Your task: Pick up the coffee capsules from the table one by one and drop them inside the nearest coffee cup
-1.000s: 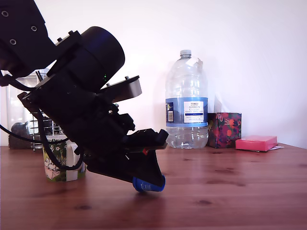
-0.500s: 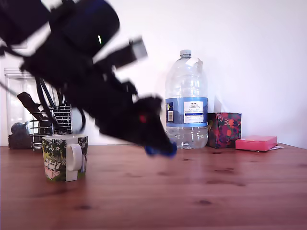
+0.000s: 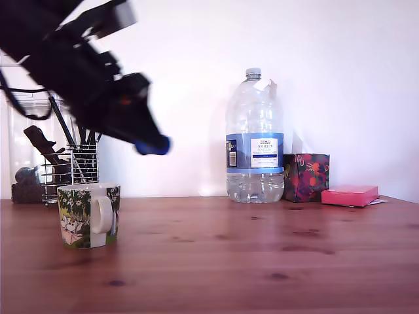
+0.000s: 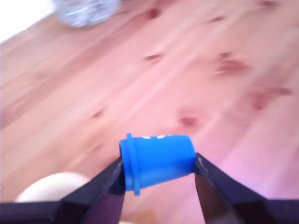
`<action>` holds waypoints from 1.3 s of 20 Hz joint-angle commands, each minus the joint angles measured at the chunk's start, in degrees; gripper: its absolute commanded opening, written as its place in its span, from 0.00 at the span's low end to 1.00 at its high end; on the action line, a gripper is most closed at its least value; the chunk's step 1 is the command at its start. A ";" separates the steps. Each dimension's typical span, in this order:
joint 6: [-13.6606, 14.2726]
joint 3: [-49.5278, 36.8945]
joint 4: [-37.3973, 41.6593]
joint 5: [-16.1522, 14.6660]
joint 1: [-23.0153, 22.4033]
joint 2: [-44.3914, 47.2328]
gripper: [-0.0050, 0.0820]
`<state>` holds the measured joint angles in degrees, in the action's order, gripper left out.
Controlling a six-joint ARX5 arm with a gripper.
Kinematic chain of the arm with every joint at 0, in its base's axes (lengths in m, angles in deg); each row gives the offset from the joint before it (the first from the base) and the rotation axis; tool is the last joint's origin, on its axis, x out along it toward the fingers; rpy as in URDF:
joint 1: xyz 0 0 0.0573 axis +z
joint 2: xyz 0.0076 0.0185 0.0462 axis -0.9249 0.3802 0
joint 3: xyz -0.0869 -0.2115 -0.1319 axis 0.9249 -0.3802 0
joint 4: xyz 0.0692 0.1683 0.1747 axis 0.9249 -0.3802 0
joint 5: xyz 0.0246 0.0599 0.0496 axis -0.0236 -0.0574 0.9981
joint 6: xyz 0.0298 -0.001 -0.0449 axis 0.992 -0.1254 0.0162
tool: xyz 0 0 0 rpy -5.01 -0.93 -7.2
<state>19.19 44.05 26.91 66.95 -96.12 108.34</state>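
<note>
My gripper [image 3: 152, 145] hangs high above the table [image 3: 262, 261], shut on a bright blue coffee capsule [image 3: 154, 146]. It is up and to the exterior view's right of the coffee cup [image 3: 88, 214], a leafy green-printed mug with a white handle standing at the exterior view's left. The arm is blurred. In the wrist view the blue capsule [image 4: 156, 160] lies sideways between the two dark fingers [image 4: 100, 184], and a pale rounded shape [image 4: 51, 186] shows at the picture's edge; I cannot tell what it is. No cream-white capsule shows.
A large clear water bottle [image 3: 255, 140] stands at the back centre. A floral box [image 3: 306, 177] and a pink box [image 3: 349, 195] sit at the back right. A wire holder of black sticks [image 3: 71, 163] and a clear jar stand behind the mug.
The gripper has lifted the blue capsule off the table and carried it up and toward the exterior view's left, nearer the mug. The mug, earlier hidden behind the arm, now shows fully.
</note>
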 commanded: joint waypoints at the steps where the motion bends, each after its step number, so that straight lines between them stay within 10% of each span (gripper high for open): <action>1: -0.59 -0.55 0.61 0.00 2.29 -0.46 0.30; 14: -8.98 -0.07 -2.80 0.44 12.33 4.31 0.31; 26: -9.18 8.63 -10.47 -0.72 12.61 10.58 0.31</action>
<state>10.09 52.62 16.64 66.32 -83.40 118.33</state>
